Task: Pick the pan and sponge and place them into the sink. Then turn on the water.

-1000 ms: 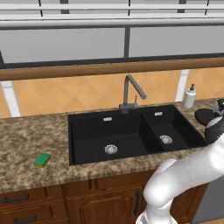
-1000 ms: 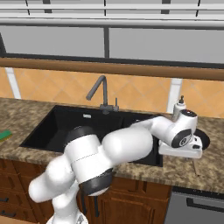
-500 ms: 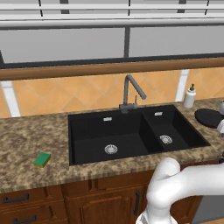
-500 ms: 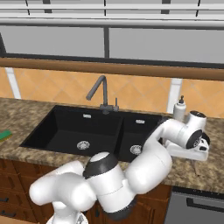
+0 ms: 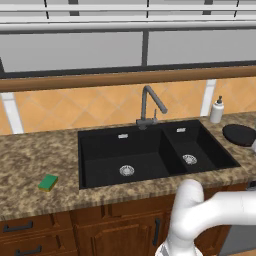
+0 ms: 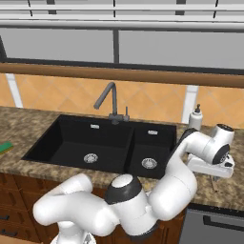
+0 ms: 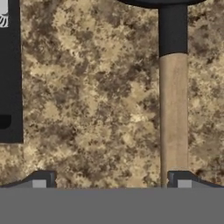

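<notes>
since the earlier frames, the arm has been swung further right, so that less of it is seen in the left base view and the hand now hangs past the sink's right edge, over the counter.

one mottled brown granite counter [image 5: 30, 165] is seen along an orange tiled wall, with wooden cabinets below and a wide window above. one black sink [image 5: 150, 152] is set in it, with two basins and two round silver drains, the wide basin to the left. one dark faucet [image 5: 148, 105] stands behind the divider. one white soap bottle [image 5: 216, 110] stands by the wall to the right.

one pan [image 5: 240, 135] lies on the counter just right of the sink; in the hand view its wooden handle [image 7: 173, 118] runs down toward the right fingertip, the black bowl cut off at the top edge. one green sponge [image 5: 48, 182] lies well apart on the counter left of the sink.

the gripper [image 7: 111, 183] is held spread wide above the counter, nothing between its fingers; the handle is lined up beside the right finger [image 7: 180, 179] rather than within the gap.
</notes>
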You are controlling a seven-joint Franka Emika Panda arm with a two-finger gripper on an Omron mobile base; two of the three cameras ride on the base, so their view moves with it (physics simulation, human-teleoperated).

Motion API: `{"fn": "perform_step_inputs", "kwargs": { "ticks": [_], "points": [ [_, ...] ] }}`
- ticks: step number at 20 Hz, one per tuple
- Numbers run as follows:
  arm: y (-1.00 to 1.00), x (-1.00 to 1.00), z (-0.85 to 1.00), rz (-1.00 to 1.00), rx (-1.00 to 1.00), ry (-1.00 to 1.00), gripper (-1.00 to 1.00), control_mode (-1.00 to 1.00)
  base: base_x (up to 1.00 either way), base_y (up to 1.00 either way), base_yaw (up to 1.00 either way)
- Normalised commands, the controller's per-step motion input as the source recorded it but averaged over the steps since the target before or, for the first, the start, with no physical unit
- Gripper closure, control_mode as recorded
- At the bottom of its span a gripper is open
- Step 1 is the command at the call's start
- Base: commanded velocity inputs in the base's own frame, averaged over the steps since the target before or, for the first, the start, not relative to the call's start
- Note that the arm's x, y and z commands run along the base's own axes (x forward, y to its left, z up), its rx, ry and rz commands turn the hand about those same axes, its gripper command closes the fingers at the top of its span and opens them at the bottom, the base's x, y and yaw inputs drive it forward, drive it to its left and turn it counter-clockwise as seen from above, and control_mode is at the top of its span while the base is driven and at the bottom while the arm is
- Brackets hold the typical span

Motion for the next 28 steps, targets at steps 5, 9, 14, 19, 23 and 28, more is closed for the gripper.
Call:
{"fn": "perform_step_inputs", "kwargs": {
  "ticks": [5,9,14,19,23,28],
  "points": [
    [-0.28,0.12,-0.21,0.0,0.0,0.0,-1.0,-1.0,0.0,0.0,0.0],
    [-0.3,0.09,-0.21,0.0,0.0,0.0,-1.0,-1.0,0.0,0.0,0.0],
    [-0.12,0.04,-0.17,0.0,0.0,0.0,-1.0,-1.0,0.0,0.0,0.0],
    [0.0,0.03,-0.17,0.0,0.0,0.0,-1.0,-1.0,0.0,0.0,0.0],
    [-0.01,0.06,-0.22,0.0,0.0,0.0,-1.0,-1.0,0.0,0.0,0.0],
    [-0.01,0.0,-0.21,0.0,0.0,0.0,-1.0,-1.0,0.0,0.0,0.0]
  ]
}}
